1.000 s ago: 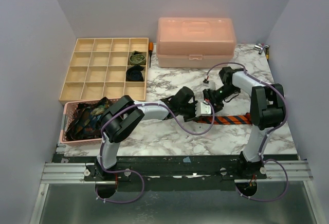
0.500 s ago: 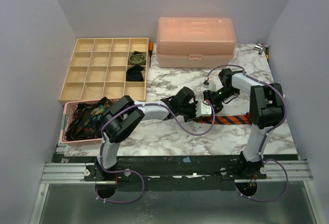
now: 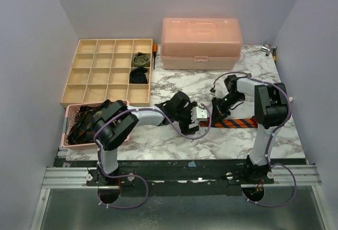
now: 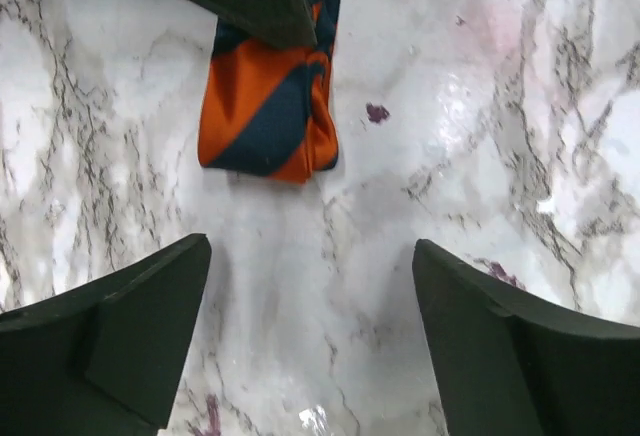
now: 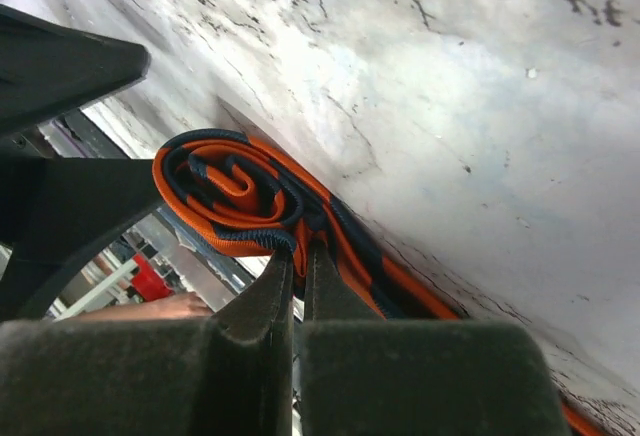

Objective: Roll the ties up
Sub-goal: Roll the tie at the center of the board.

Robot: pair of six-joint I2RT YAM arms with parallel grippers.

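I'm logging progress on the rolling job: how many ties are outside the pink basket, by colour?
Olive green tie, rolled in the wooden tray: 1
Dark tie, rolled in the tray: 1
Orange-and-navy striped tie, partly rolled on the table: 1
Total: 3

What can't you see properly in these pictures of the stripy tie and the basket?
- Top view: the right gripper covers the rolled end of the striped tie.
- Top view: the left arm hides part of the pink basket, so its ties cannot be counted.
- Left wrist view: the tie runs off the top edge.
- Right wrist view: the shut gripper's own tips hide whether fabric is pinched.
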